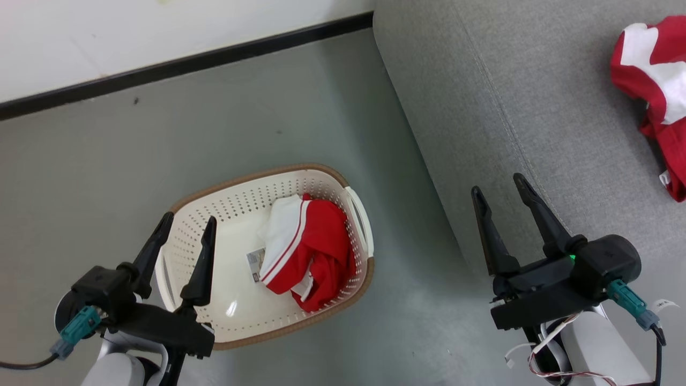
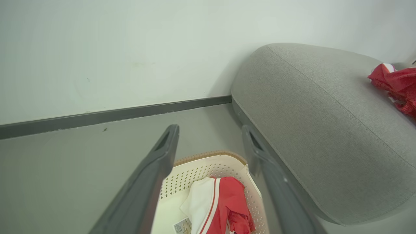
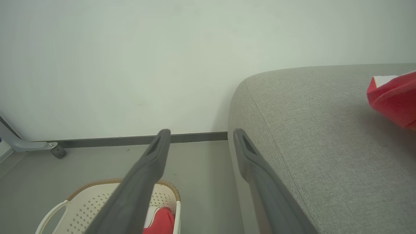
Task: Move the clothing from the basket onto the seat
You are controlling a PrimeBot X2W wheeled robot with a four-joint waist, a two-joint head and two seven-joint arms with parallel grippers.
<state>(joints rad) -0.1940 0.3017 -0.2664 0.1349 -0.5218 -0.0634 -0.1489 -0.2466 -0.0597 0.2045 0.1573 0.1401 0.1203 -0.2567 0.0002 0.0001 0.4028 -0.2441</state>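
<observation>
Grey floor [image 1: 107, 177] is bounded by a white wall [image 1: 107, 32] with a dark baseboard [image 1: 187, 64]. The light grey seat [image 1: 509, 107] is set up to the wall. Its rounded corner is near the basket [image 1: 252, 185].

The basket is cream, perforated and brown-rimmed, and is placed on the floor by the seat's front edge. Clothing [image 1: 316, 252], red with a white panel and thin white stripes, is bunched at the basket's end nearest the seat, touching a paper label [image 1: 256, 264]. A second garment [image 1: 654, 80] in the same colours is crumpled on the seat, well apart from that corner.

The left claw [image 1: 190, 217] is seen released and empty over the basket's far end. The right claw [image 1: 497, 182] is released and empty over the seat's front edge.

Bare floor is seen between basket and wall, and bare cushion between the seat's corner and the second garment.
</observation>
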